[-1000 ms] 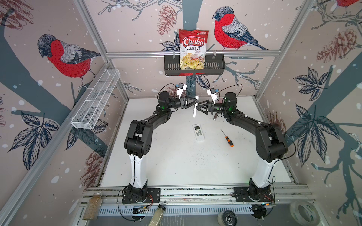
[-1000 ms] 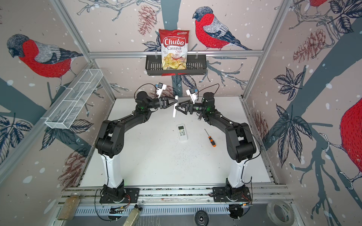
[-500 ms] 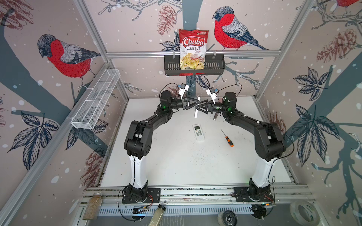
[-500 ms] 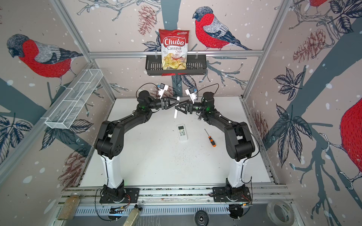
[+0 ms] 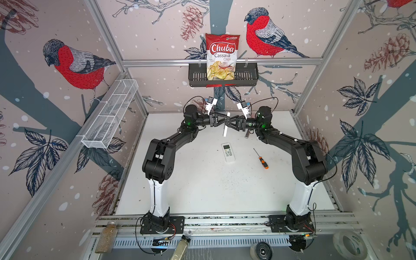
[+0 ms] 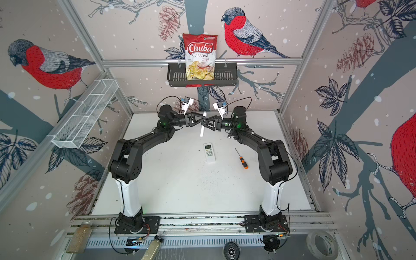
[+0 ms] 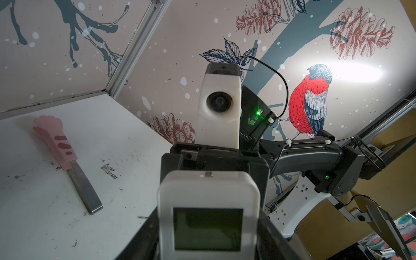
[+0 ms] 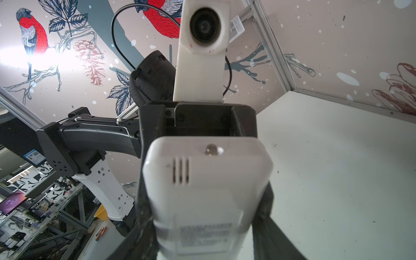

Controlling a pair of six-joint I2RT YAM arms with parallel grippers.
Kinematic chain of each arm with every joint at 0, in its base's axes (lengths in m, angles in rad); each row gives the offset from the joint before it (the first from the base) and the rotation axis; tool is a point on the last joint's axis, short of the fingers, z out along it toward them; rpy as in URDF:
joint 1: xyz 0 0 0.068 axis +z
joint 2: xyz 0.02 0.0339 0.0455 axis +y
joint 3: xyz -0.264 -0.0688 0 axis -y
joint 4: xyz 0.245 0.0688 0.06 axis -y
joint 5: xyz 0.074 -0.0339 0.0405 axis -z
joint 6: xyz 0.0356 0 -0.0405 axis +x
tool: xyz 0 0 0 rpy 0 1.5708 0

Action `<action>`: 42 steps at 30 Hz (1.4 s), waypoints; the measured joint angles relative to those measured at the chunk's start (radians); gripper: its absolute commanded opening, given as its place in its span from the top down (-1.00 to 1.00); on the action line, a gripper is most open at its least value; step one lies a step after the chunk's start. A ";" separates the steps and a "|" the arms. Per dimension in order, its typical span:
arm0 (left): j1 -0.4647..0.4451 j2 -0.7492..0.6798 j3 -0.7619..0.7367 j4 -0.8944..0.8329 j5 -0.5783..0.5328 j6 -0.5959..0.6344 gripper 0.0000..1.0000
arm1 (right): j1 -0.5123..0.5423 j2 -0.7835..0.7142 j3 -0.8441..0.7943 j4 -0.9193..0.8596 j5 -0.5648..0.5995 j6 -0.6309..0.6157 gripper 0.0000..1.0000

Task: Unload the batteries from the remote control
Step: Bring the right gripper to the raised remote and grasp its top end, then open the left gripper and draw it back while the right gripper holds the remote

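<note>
Our left hand (image 5: pixel 223 118) clamps the raised remote (image 5: pixel 225 128); the right hand (image 5: pixel 228 125) flanks it, and we cannot tell whether it grips. We judge no batteries removed yet.

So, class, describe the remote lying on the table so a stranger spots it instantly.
Near the middle of the white table, a white remote lies buttons-up beside the orange-handled screwdriver. Unlike the remote held aloft, it is untouched.
</note>
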State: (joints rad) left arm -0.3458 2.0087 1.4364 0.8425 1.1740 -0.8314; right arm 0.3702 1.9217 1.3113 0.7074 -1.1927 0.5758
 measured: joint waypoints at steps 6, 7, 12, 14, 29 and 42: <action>0.000 0.001 0.000 0.001 0.001 0.009 0.40 | 0.000 0.000 -0.001 0.001 -0.011 0.013 -0.04; 0.000 0.002 0.000 0.001 0.001 0.009 0.40 | -0.001 0.000 -0.001 0.001 -0.011 0.014 -0.02; 0.000 0.003 0.002 0.000 0.001 0.008 0.23 | -0.001 0.004 -0.002 0.016 -0.011 0.026 0.07; 0.000 0.003 0.002 0.000 0.001 0.009 0.03 | -0.003 0.005 -0.003 0.023 -0.011 0.029 0.11; 0.007 -0.003 0.060 -0.238 -0.077 0.175 -0.96 | -0.018 0.011 -0.045 0.148 -0.003 0.098 0.23; 0.038 -0.411 -0.407 -0.283 -0.569 0.446 -0.92 | -0.053 0.011 -0.055 0.156 0.217 0.240 0.31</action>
State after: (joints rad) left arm -0.3077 1.5974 1.0298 0.5591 0.6048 -0.3851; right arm 0.3168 1.9327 1.2564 0.8639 -0.9760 0.8158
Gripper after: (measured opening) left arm 0.965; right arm 0.557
